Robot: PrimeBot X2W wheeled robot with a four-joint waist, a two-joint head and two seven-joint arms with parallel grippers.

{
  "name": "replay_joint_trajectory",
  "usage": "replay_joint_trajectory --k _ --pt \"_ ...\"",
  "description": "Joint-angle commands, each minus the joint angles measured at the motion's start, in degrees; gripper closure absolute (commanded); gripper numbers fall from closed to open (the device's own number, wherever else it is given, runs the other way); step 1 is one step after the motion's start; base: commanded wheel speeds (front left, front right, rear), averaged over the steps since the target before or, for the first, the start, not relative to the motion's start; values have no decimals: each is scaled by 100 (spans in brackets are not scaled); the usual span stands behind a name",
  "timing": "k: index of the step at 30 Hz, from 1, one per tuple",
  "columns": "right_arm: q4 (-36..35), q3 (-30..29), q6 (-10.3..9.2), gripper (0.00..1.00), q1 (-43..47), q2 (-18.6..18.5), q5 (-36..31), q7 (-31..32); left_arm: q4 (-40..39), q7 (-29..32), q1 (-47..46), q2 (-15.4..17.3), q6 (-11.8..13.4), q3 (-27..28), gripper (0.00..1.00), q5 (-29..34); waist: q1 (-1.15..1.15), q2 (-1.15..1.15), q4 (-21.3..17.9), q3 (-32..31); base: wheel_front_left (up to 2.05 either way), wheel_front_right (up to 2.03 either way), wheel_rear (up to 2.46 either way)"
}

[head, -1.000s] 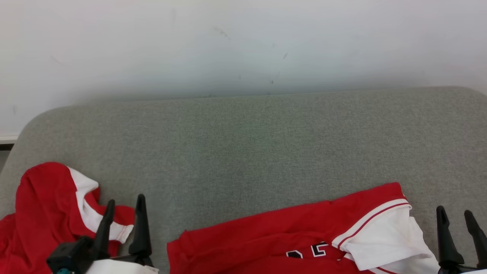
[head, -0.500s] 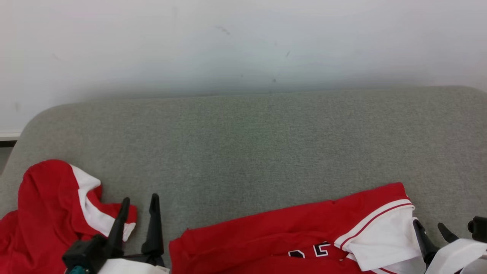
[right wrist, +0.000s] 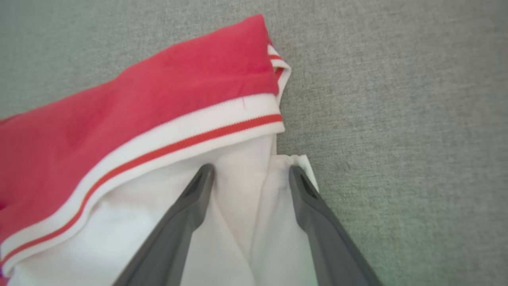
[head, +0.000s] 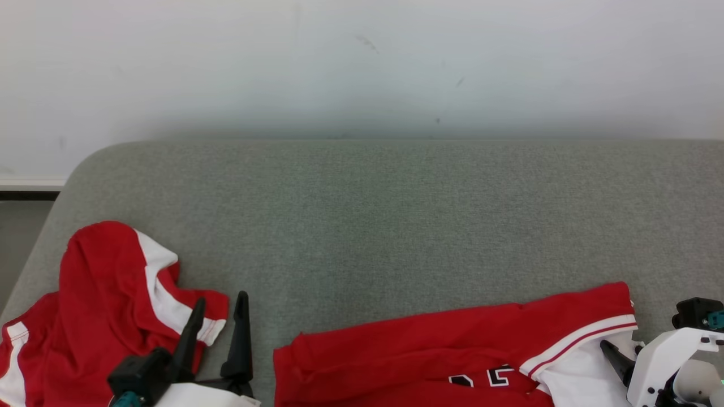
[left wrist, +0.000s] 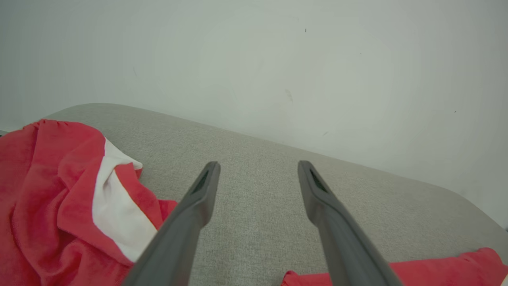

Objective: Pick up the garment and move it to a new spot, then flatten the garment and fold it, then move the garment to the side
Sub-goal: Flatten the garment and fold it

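Head view, near right, on the grey cushion [head: 396, 226]: garment [head: 418, 356], a red jersey with a white sleeve [head: 577, 379]. Spread fairly flat, running left to right, near part cut off by the frame edge. Striped trim [head: 582, 339], white with a thin red line, across its right end. Black-and-white lettering [head: 481, 377] partly visible on the front.

At the garment's right end: right gripper [right wrist: 251, 167], pointed down at the cloth, fingers wide open. In the right wrist view, both fingertips over the white sleeve, one on either side of a raised fold. Right tip at the sleeve's outer edge, just beside bare cushion. Striped trim just beyond the tips. No cloth pinched between the fingers. Contact with the cloth: cannot tell.

At near left: left gripper [head: 221, 298], fingers spread wide, nothing between them but bare cushion. Positioned over the gap between the garment and a crumpled red-and-white heap [head: 113, 288] further left. Left finger crossing in front of the heap's white-edged corner; touching or not, cannot tell. Heap and garment one piece or two: cannot tell, since any join is out of frame.

Beyond the cushion's far edge: pale wall [head: 339, 68], a few small dark marks.
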Motion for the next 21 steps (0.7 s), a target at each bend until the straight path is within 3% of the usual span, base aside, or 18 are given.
replay_joint_trajectory --k 1,7,9,10,11,21 --pt "336 42 -31 0 136 16 -11 242 22 0 -41 -3 -34 32 0 26 0 0 36 4 0 0 0" --pt "765 233 -36 0 127 179 74 957 123 0 -58 -52 -100 68 0 57 0 0 129 0 0 0 0" --pt "698 318 -27 54 122 249 156 968 146 0 -64 -67 -122 79 0 74 0 0 149 -10 0 0 0" --pt "662 344 -22 90 120 272 202 957 159 0 -62 -72 -135 87 0 79 0 0 156 -19 0 0 0" --pt "640 369 -15 100 120 290 248 939 171 0 -58 -77 -139 94 0 79 0 0 162 -27 0 0 0" --pt "522 490 -16 100 -54 14 477 937 233 0 56 -112 -166 159 0 124 0 0 156 -173 0 0 0"
